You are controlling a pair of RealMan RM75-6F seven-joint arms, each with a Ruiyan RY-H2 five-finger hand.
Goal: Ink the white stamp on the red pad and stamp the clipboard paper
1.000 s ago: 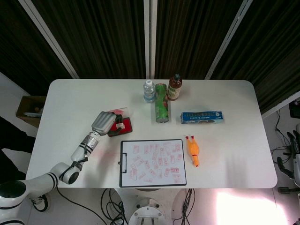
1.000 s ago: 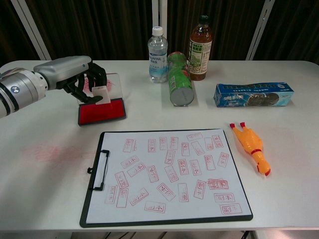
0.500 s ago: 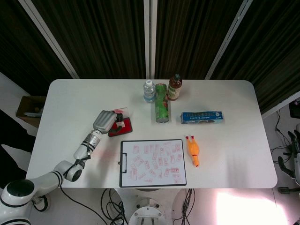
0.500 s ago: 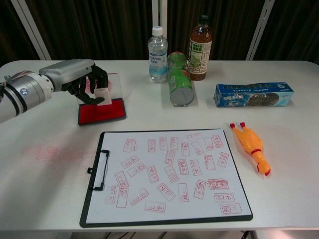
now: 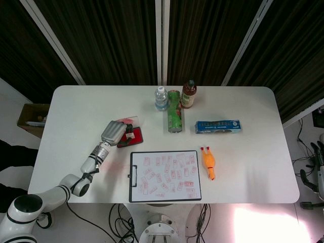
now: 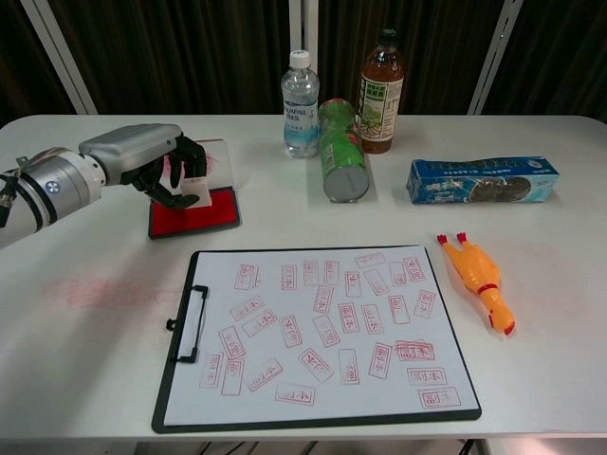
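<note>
White and blocky, the stamp (image 6: 196,180) is gripped in the curled dark fingers (image 6: 163,185) of the left hand (image 6: 142,156), held over the flat red pad (image 6: 194,212); whether its face touches the ink cannot be told. The pad lies at about 9 o'clock on the pale, smooth surface (image 6: 560,284). At 6 o'clock sits the black clipboard (image 6: 313,336) with a metal clip on its left edge, its paper (image 6: 322,379) scattered with red rectangular prints. A rubbery orange chicken (image 6: 479,280) lies at 3 o'clock of it. Toward 12 o'clock stand a clear water bottle (image 6: 300,95) and a brown tea bottle (image 6: 381,90), with a green can (image 6: 340,161) on its side and a long blue box (image 6: 482,179) nearby. The right hand (image 5: 319,159) hangs off the surface, its grasp unclear.
</note>
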